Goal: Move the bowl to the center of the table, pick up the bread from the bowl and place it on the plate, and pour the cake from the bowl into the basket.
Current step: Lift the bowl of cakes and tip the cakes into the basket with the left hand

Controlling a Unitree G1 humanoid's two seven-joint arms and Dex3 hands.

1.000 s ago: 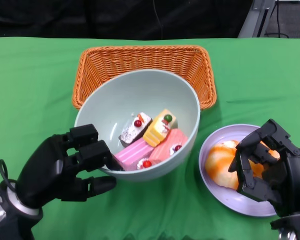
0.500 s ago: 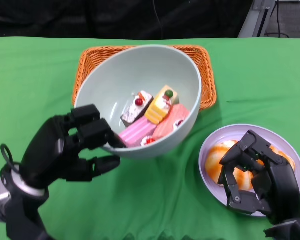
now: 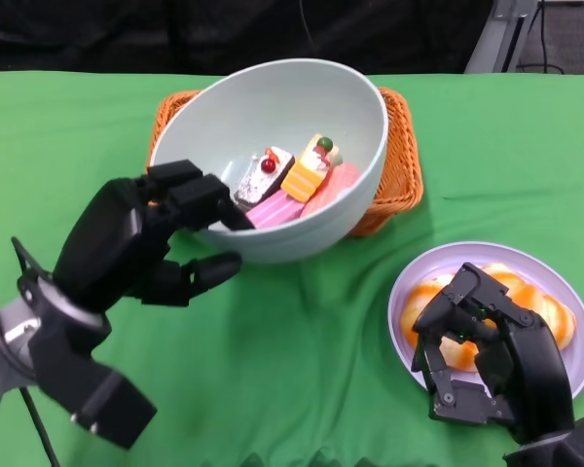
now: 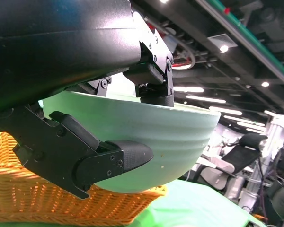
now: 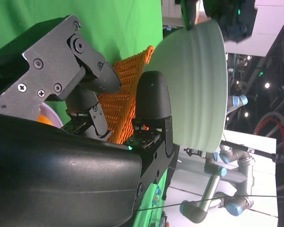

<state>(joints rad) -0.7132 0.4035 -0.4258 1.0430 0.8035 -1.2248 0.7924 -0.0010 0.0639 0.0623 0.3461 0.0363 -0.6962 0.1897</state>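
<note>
Four cake pieces [image 3: 294,177] in pale green bowl [image 3: 282,107], gripped by left hand [image 3: 151,243] above wicker basket [image 3: 397,156]. Right hand [image 3: 487,355], fingers curled empty, over bread [image 3: 555,316] on plate [image 3: 574,365].

This is a robotics lab or test hall, not a home. The surface [image 3: 302,370] is draped in plain bright green cloth, wrinkled in places, like a staged work area. In the right wrist view, another robot arm [image 5: 217,189] with grey links and blue joints stands in the background, beside a red-rimmed wheel [image 5: 274,142] and pale panels. The left wrist view shows a high, dark industrial ceiling with long strip lights [image 4: 206,99], exposed beams and ducts, and a black office chair [image 4: 236,158] near white equipment. In the head view, a dark backdrop [image 3: 234,34] with hanging cables and a grey metal frame [image 3: 501,29] lies behind the surface.
</note>
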